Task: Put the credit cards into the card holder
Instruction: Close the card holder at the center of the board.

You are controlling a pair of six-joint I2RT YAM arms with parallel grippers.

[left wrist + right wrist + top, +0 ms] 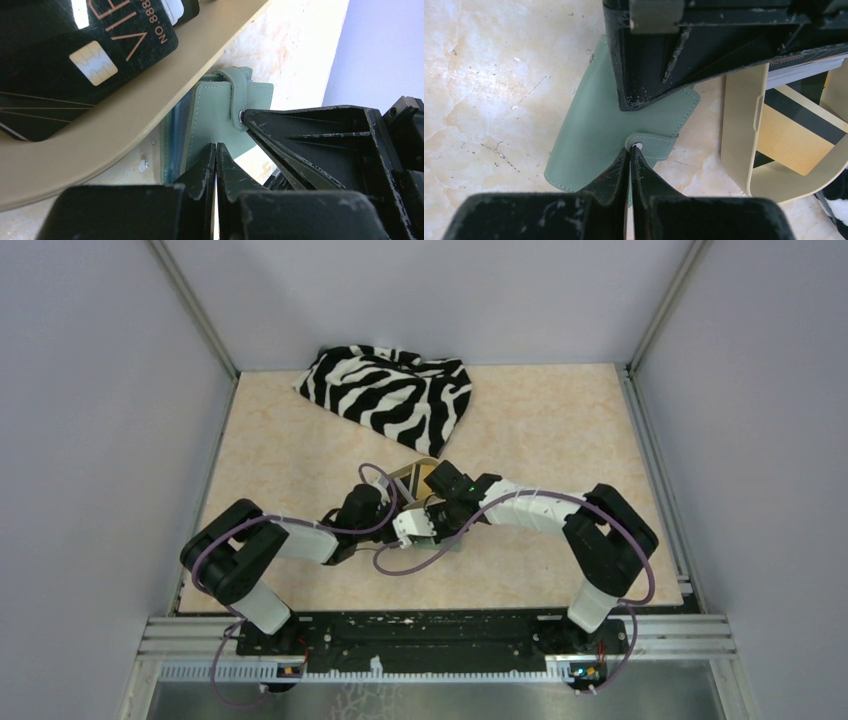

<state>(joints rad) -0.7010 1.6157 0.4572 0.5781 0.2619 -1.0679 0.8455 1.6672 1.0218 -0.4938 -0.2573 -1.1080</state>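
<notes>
The sage-green card holder [589, 130] lies closed on the table beside the tan dish; pale blue lining shows at its edge in the left wrist view [212, 107]. My left gripper [216, 146] is shut, its tips pressed against the holder's cover. My right gripper [630, 149] is shut, its tips touching the snap at the end of the holder's tab [651, 142]. In the top view both grippers, left [428, 532] and right [447, 525], meet over the holder and hide part of it. A black card [75, 65] and a gold-yellow card [794, 135] lie in the dish.
The tan oval dish [739, 115] holding the cards sits right against the holder, just behind the grippers in the top view [415, 475]. A zebra-striped cloth [390, 390] lies at the back of the table. Grey walls enclose the left, right and back sides.
</notes>
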